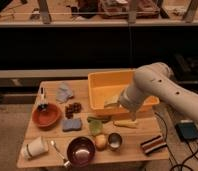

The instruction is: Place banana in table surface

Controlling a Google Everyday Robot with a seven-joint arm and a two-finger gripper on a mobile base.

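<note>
The banana point(125, 123), small, slim and pale yellow, lies on the light brown wooden table surface point(137, 134), just in front of the yellow bin. My white arm reaches in from the right and bends down over the bin's front right corner. My gripper point(132, 115) hangs at the arm's end, directly above the banana's right half. I cannot tell whether it touches the banana.
The big yellow bin point(99, 85) stands at the back right. On the table are a green leafy item point(96, 125), round yellow-orange fruit point(101, 142), metal cup point(115, 141), striped sponge point(153, 145), maroon bowl point(81, 150), blue sponge point(72, 124), red bowl point(47, 116) and a tipped white cup point(34, 148).
</note>
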